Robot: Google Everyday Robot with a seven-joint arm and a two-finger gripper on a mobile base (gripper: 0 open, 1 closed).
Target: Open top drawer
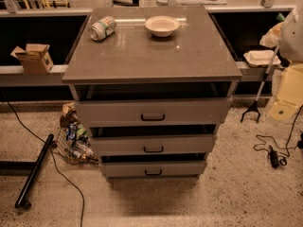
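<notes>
Top drawer (pixel 152 111) is sitting just under the grey surface (pixel 151 56) of the cabinet. It is the highest and widest of three grey drawers. Its flat front is facing the camera, and its long side is running from left to right. A small dark handle (pixel 152 117) is sitting in the middle of the front. A dark gap is showing between the drawer front and the surface above it.

The end effector (pixel 284 32) is hanging at the right edge, high up and well apart from the drawer. It is showing only as a pale shape, so I cannot tell if it is apart or together. It is not touching anything on the cabinet.

A can (pixel 102 28) is lying on its side on the surface, near the back left. A white bowl (pixel 162 25) is standing upright near it, to its right. The two smaller drawers (pixel 153 144) are sitting below.
</notes>
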